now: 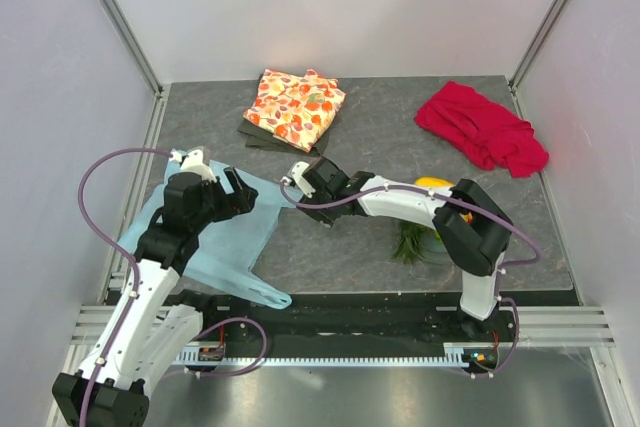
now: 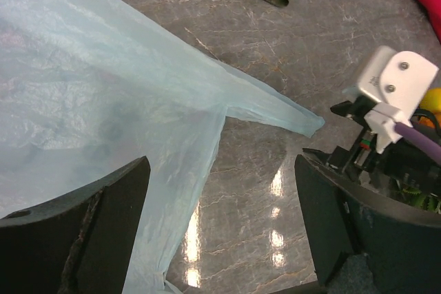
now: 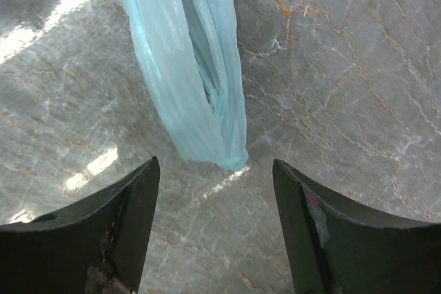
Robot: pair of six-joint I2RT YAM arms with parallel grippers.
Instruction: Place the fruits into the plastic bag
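Plastic bag (image 1: 215, 237): thin, translucent, crinkled light-blue film, laid flat at 8 o'clock on the glossy grey veined counter (image 1: 380, 127), with one twisted loop handle (image 3: 196, 74) stretching toward 3 o'clock to a rounded tip. Left pincer (image 2: 220, 170): seen released above the bag's body, its dark wedge-shaped fingers (image 2: 103, 232) spread with nothing between them. Right pincer (image 3: 214, 166): likewise released, the handle's tip lying just ahead of its gap, ungripped. Fruits: found at 4 o'clock, largely hidden by the right arm (image 1: 400, 202), with only a smooth yellow mango-like piece (image 1: 432, 184) and spiky green leaves (image 1: 408, 242) shown; a folded orange floral cloth (image 1: 295, 107) is noted at 12 o'clock and a crumpled red cloth (image 1: 480, 127) at 2 o'clock.
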